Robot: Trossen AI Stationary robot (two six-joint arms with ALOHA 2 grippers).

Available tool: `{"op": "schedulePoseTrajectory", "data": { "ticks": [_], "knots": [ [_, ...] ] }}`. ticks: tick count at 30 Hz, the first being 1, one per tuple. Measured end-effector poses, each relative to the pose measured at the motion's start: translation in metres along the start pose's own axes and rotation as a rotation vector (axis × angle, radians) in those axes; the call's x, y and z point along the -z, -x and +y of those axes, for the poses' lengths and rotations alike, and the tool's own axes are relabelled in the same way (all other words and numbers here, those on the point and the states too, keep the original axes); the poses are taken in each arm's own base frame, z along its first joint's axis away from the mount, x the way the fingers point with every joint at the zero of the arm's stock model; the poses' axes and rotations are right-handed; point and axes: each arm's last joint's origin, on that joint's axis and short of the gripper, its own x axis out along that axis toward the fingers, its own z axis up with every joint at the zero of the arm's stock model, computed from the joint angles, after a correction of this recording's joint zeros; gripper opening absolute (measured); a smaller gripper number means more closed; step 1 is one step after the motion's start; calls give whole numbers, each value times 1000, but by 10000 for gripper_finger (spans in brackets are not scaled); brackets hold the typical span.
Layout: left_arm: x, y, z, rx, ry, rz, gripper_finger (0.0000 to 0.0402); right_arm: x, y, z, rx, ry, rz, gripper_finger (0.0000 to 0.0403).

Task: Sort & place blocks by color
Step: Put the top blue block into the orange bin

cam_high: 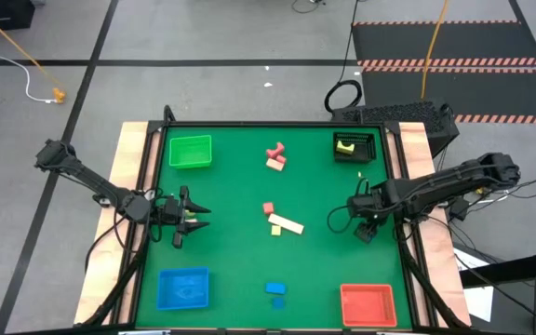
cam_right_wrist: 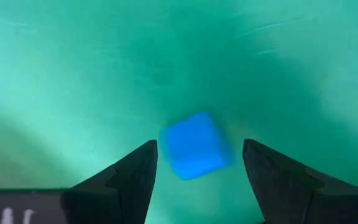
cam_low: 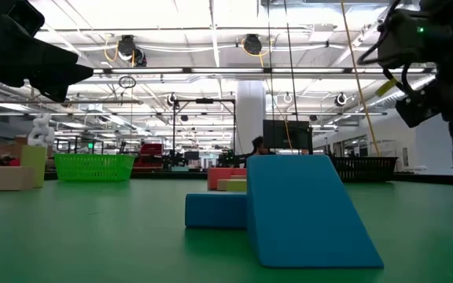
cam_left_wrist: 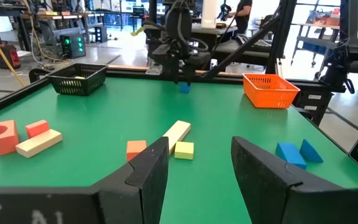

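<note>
My right gripper (cam_high: pixel 362 226) hangs open near the table's right edge, pointing down. A small blue cube (cam_right_wrist: pixel 194 146) sits below it between the two fingers, and neither finger touches it. The left wrist view shows that cube (cam_left_wrist: pixel 184 89) under the right gripper (cam_left_wrist: pixel 179 73). My left gripper (cam_high: pixel 192 219) is open above the table's left side, level and pointing right. Mid-table lie a red cube (cam_high: pixel 268 207), a cream bar (cam_high: pixel 287 223) and a yellow cube (cam_high: pixel 274 230). Farther off are a red piece (cam_high: pixel 275 149) and a cream piece (cam_high: pixel 275 164). A blue bar (cam_low: pixel 215 211) and a blue wedge (cam_low: pixel 305 212) rest near the near edge.
There is a tray at each corner: green (cam_high: pixel 190 151) far left, black (cam_high: pixel 354 146) far right with a yellow block inside, blue (cam_high: pixel 182 287) near left, red (cam_high: pixel 368 304) near right. Open green mat lies between the block groups. A raised frame (cam_high: pixel 154 186) rims the table.
</note>
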Motion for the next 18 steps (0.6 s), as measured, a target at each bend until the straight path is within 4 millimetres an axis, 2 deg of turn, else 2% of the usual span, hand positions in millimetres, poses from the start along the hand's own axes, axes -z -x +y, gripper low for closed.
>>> {"op": "schedulePoseTrajectory", "data": {
  "ticks": [3, 7, 18],
  "knots": [
    [0, 0, 0, 0, 0, 0, 177, -1, 0, 2, -19, 42, -14, 229],
    [0, 0, 0, 0, 0, 0, 177, -1, 0, 5, -27, 193, -30, 229],
    [0, 0, 0, 0, 0, 0, 177, 14, -5, 18, -15, 451, -29, 228]
  ]
}}
